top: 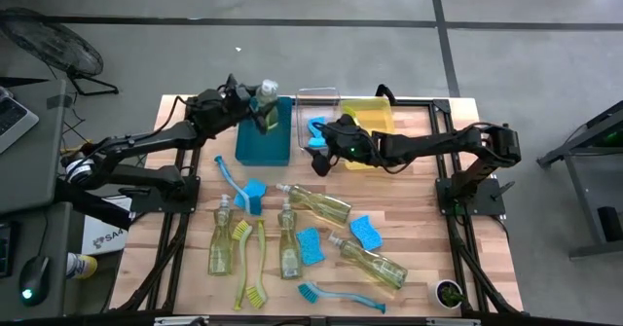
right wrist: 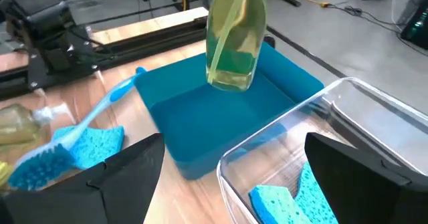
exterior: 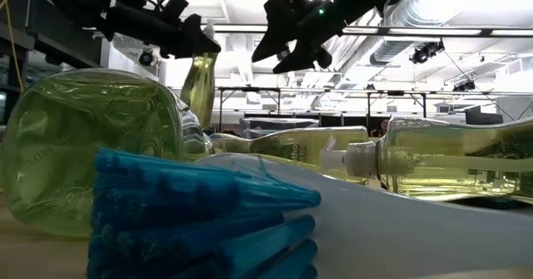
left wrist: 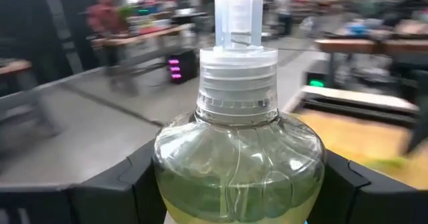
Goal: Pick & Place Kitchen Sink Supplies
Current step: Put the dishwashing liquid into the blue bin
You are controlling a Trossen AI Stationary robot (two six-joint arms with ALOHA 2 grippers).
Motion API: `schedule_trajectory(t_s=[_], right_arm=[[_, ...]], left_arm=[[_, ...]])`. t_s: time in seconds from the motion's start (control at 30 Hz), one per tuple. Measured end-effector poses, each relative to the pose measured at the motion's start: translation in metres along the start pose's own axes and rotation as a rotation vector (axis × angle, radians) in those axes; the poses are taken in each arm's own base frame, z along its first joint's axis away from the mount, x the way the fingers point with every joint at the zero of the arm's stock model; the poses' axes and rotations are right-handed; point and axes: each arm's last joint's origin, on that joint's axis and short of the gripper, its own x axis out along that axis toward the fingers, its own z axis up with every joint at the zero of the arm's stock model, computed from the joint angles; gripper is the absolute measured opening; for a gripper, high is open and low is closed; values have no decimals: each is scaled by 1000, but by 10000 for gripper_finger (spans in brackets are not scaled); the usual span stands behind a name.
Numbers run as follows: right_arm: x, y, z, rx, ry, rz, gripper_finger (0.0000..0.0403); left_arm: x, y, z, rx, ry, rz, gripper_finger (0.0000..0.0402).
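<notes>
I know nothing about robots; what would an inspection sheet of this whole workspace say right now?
Surface: wooden table, crowded.
Job's things: one soap bottle held above the teal bin; blue sponge in the clear bin; more bottles, sponges and brushes lie on the table.
Clutter: yellow bin; small dark cup at a corner.
Grippers: left pincer shut on the soap bottle; right pincer open, empty, over the clear bin.
Cables: some on the floor beyond the table.
Surroundings: workshop, blurred person, floor fan.

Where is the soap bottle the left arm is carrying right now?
The soap bottle hangs in the left gripper over the teal bin, left of the clear bin.
</notes>
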Motion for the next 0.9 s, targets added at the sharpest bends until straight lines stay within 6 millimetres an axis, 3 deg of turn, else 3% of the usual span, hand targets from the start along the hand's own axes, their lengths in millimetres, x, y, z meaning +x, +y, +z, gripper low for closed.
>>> schedule_trajectory(t_s=[0.53,0.9], right_arm=[[-9,18,-4,8,-32,-89,355],[-8,18,-19,42,-45,-82,355]], left_arm=[[-7,8,-19,-125,-8,335,245],[-5,7,-32,-142,-5,370,245]])
